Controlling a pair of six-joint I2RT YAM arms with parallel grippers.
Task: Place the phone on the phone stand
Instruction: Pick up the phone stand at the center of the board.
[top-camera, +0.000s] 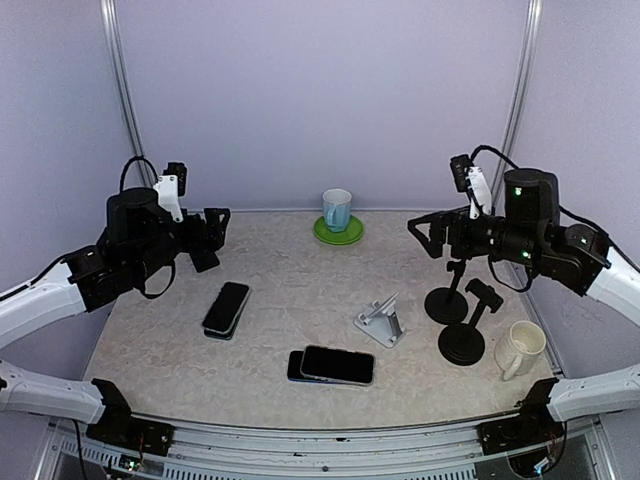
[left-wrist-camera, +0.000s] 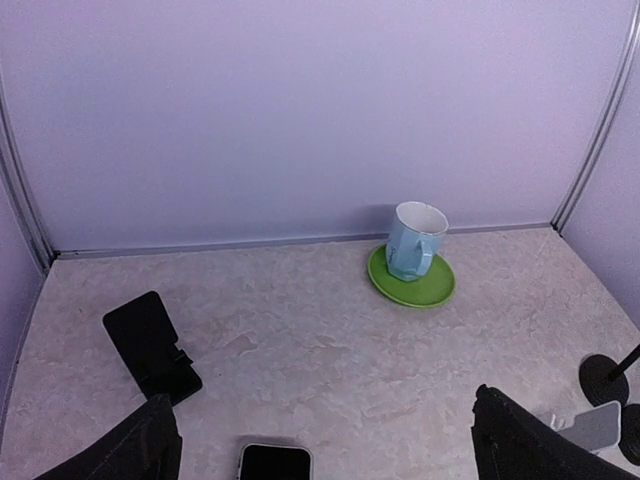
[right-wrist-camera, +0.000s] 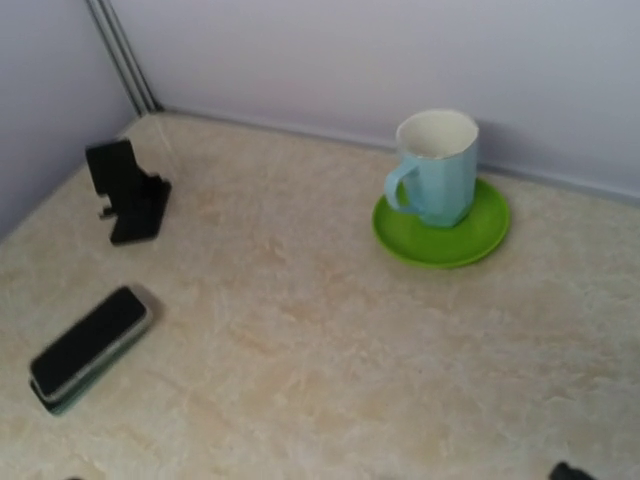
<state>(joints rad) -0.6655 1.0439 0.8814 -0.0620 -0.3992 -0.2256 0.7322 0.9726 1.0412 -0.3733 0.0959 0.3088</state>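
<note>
Phones (top-camera: 335, 365) are stacked flat just before the stand (top-camera: 380, 322), a second stack (top-camera: 226, 309) well left of it (none gripped), left gripper (top-camera: 215, 238) and right gripper (top-camera: 428, 238) held spread-fingered, empty.

Overhead view; both wrists toward mug (left-wrist-camera: 415, 240)

Cropped and covered
Left wrist view: bottom edge crops a phone (left-wrist-camera: 275, 463); a dark finger (left-wrist-camera: 522, 442) covers part of the silver stand (left-wrist-camera: 600, 424)

Soft, even, bright light casts faint shadows; the right wrist view is slightly blurred.
</note>
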